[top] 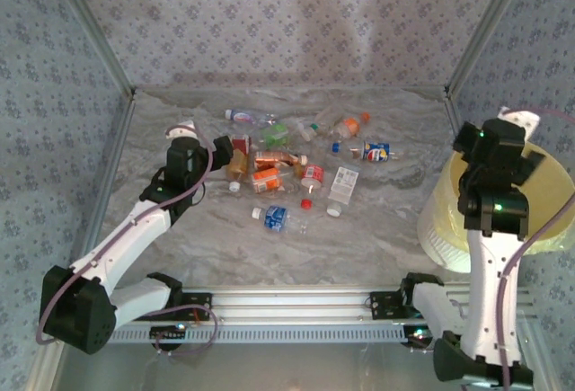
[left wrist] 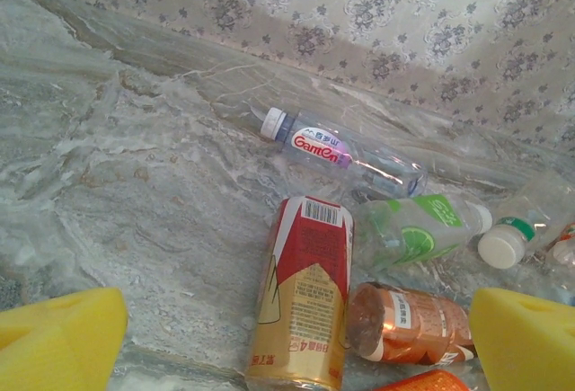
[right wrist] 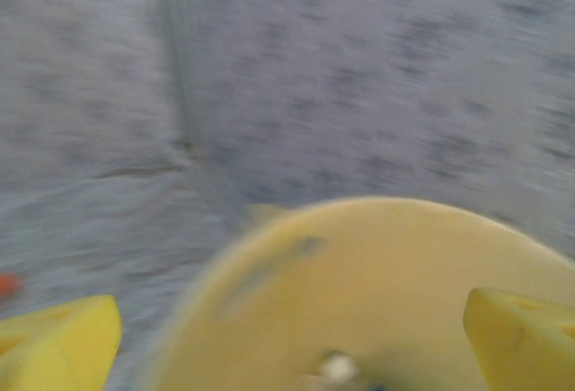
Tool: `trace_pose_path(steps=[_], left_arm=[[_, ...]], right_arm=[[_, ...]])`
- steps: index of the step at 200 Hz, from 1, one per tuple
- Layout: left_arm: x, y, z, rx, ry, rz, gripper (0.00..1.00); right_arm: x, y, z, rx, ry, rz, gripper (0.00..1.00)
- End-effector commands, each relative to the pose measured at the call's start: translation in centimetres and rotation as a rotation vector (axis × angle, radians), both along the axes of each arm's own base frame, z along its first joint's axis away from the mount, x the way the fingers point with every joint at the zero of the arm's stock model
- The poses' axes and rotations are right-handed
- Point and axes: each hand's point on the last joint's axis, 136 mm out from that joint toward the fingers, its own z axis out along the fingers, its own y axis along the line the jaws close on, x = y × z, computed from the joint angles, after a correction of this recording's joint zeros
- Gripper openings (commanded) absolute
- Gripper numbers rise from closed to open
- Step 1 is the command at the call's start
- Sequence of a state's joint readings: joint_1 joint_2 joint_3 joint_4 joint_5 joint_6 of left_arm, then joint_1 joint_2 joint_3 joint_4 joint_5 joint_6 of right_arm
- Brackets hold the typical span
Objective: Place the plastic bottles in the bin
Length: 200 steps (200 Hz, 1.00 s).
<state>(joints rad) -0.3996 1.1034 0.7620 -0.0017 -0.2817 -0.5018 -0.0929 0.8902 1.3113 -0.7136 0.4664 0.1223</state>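
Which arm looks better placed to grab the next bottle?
Left. The left gripper is open and hangs close over the red-and-gold bottle at the edge of the pile. The right gripper, also open, is off over the bin, away from the remaining bottles.

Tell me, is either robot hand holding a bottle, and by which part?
Nothing is held. The left gripper is open near the bottles; the right gripper is open over the bin.
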Motion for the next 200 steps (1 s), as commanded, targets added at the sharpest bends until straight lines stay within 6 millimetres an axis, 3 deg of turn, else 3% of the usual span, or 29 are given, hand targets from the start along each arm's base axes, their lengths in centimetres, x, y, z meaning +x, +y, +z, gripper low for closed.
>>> trace_pose_path(steps=[1,23,64,89,141,200], left_arm=[[0.0,0.5,-0.5,-0.016,0.016,0.035,0.98],[-0.2,0.8,-0.5,-0.010,0.022,0.047,0.98],[-0.7,1.6,-0.8,0.002,0.029,0.072,0.98],[-0.9,1.8,-1.2,0.004,0.040,0.076,0.98],[-1.3,1.2,-1.6,0.030,0.063,0.018,0.98],[-1.9,2.3,-2.4,0.039,0.083,0.043,0.98]], right_arm=[[4.0,8.5,-0.4,0.173,-0.001,0.400,1.00],[6.8,13.7,-2.7,0.189,0.092,0.552,1.00],[10.4,18.8,-10.4,0.257,0.232,0.504,1.00],[11.1,19.5,-16.4,0.341,0.321,0.343,1.00],[12.3,22.1,-25.4,0.549,0.451,0.168,1.00],[12.6,23.4,-31.2,0.555,0.596,0.147,1.00]])
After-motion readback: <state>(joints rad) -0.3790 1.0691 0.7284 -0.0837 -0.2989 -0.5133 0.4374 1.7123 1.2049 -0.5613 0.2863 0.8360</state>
